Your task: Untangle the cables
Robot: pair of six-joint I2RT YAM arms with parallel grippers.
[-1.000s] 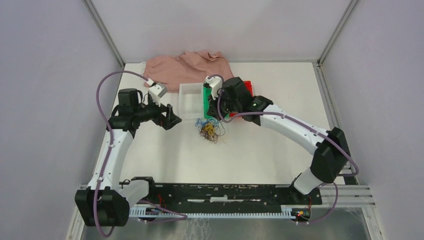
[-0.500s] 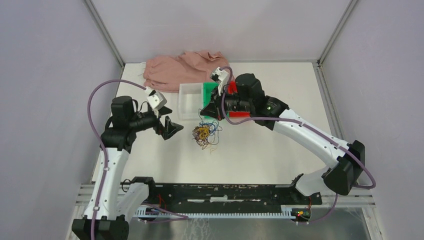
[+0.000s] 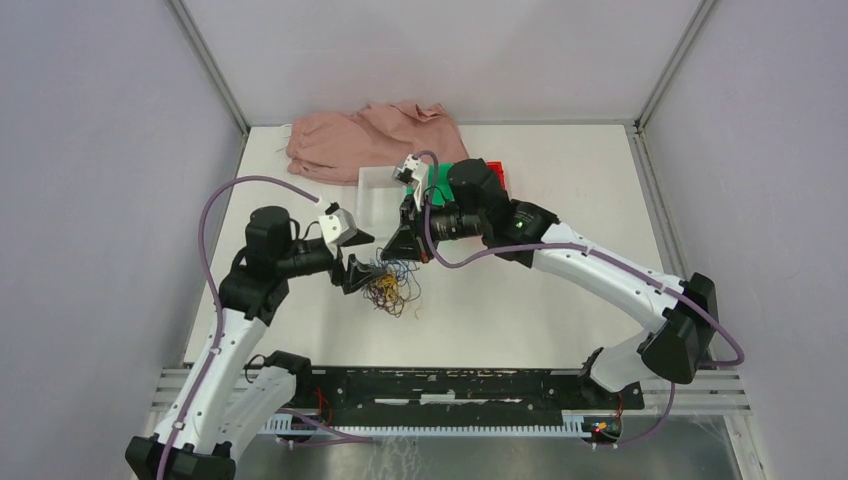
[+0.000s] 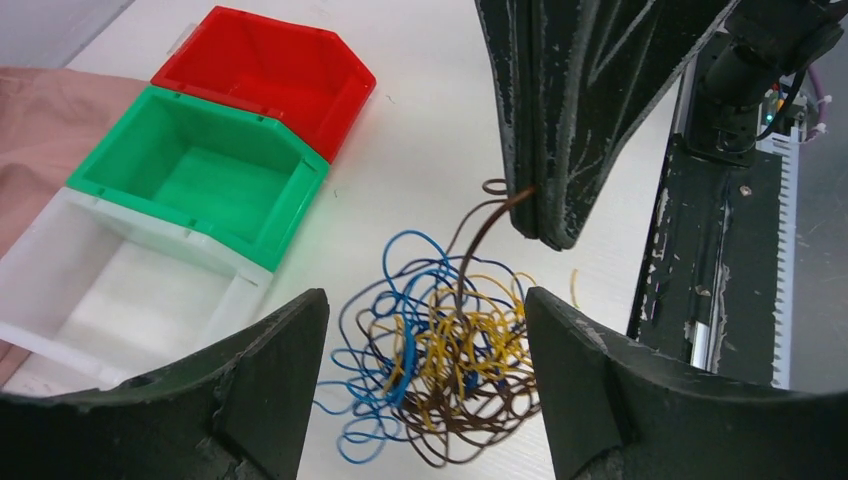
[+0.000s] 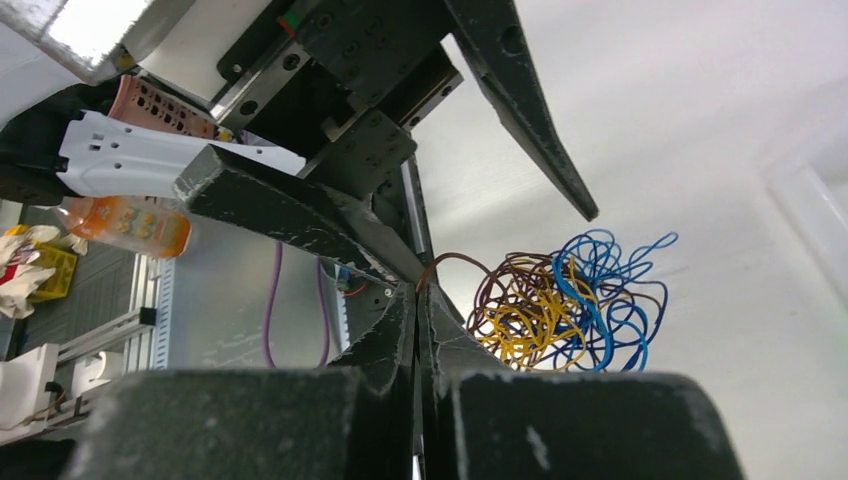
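Above table (image 3: 520,300), right end effector (image 4: 535,208) pinches cables (image 4: 450,350).

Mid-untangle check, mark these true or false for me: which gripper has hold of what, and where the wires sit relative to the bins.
1. The right gripper is shut on one brown strand of the cables. True.
2. The left gripper is clamped on the bundle. False: its jaws stand open on either side of the tangle, gripping nothing.
3. The cables lie inside the green bin. False: they lie on the table beside the bins; the green bin is empty.
4. The green bin sits between the red bin and the white bin. True.
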